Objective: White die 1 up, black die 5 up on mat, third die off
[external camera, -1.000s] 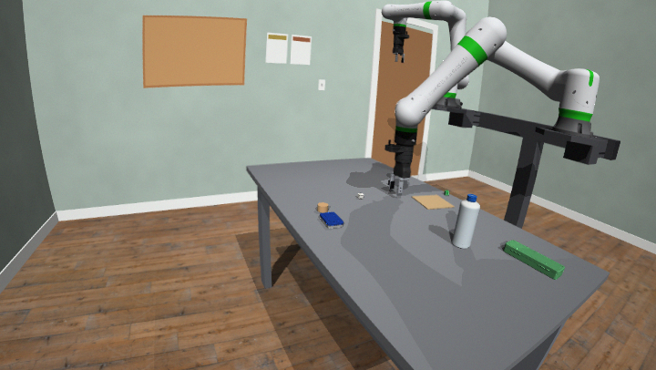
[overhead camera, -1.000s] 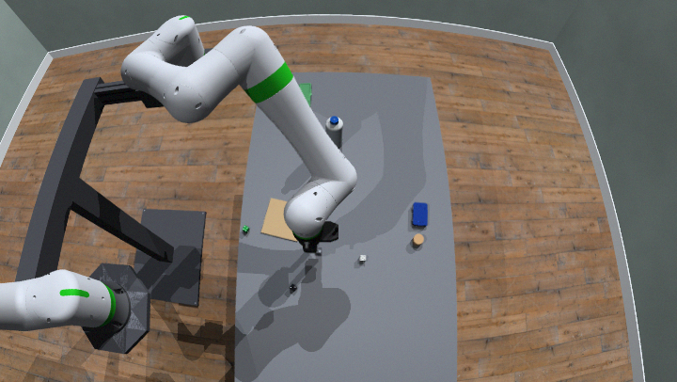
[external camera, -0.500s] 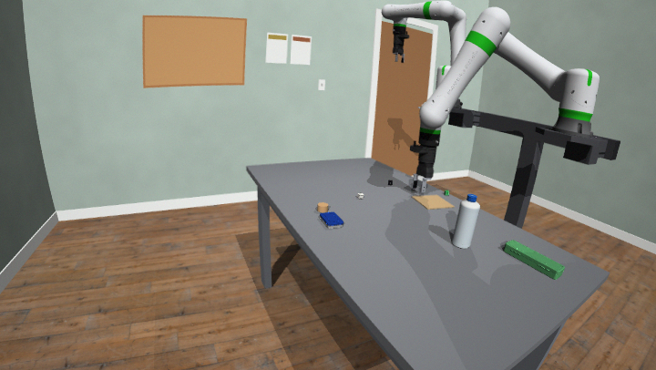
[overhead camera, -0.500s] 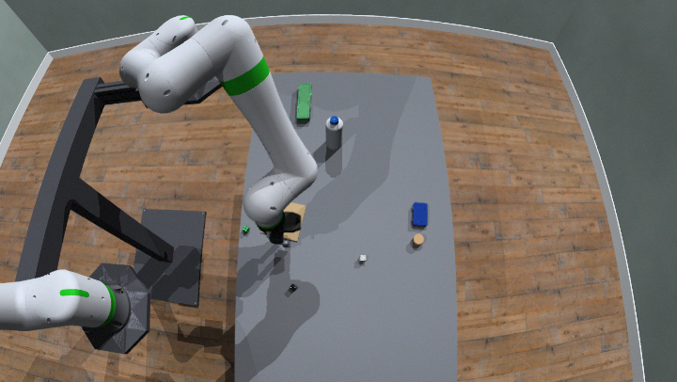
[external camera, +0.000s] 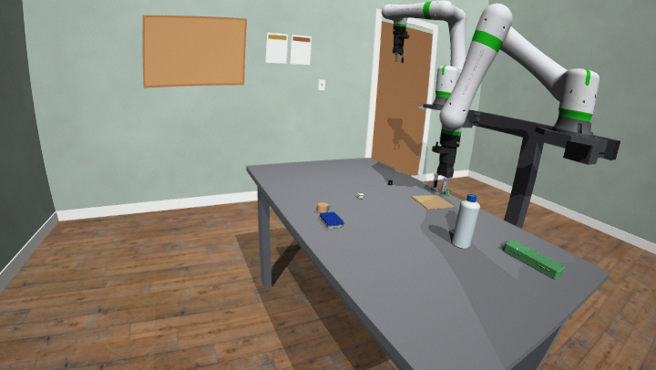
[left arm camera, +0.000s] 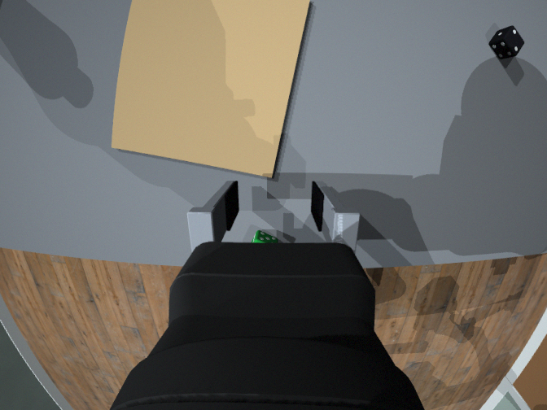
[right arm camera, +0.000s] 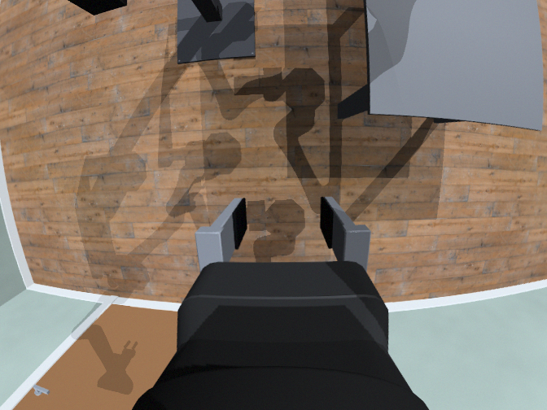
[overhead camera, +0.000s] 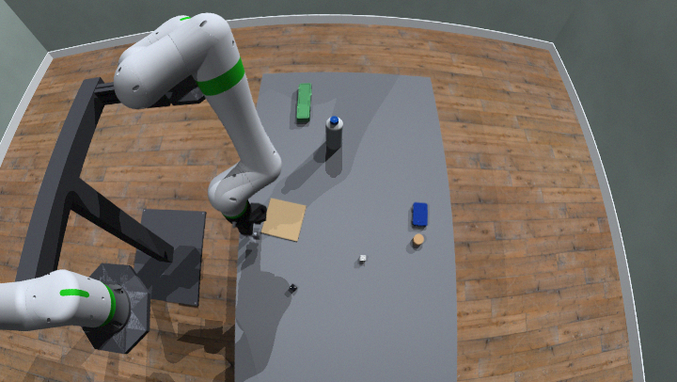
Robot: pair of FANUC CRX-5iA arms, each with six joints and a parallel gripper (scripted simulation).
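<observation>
The tan mat (overhead camera: 284, 219) (external camera: 432, 201) (left arm camera: 190, 88) is lying on the grey table (overhead camera: 379, 332) (external camera: 390, 298) (left arm camera: 375, 110) (right arm camera: 468, 66), near the long edge facing the arms' stand. The left gripper (overhead camera: 255, 235) (external camera: 440, 187) (left arm camera: 274, 196) is hovering just beside the mat on that edge's side, its jaws standing wide apart and grasping nothing. The green die (external camera: 446, 192) (left arm camera: 264, 237) is resting off the mat, between it and that edge, the gripper's body partly hiding it in the left wrist view. In the top view, the black die (overhead camera: 292, 287) (external camera: 390, 182) (left arm camera: 506, 42) is sitting below the mat and the white die (overhead camera: 362, 258) (external camera: 360, 196) is sitting to its lower right, both off it. The white-and-blue bottle (overhead camera: 333, 135) (external camera: 465, 225) is standing to the mat's upper right, and the green block (overhead camera: 304, 102) (external camera: 532, 259) is lying above it. Well to the mat's right, the blue box (overhead camera: 419, 214) (external camera: 332, 220) is lying near the orange cylinder (overhead camera: 417, 239) (external camera: 322, 207). The right gripper (external camera: 399, 60) (right arm camera: 282, 212) is hanging well apart from the mat, its jaws also released and spread.
</observation>
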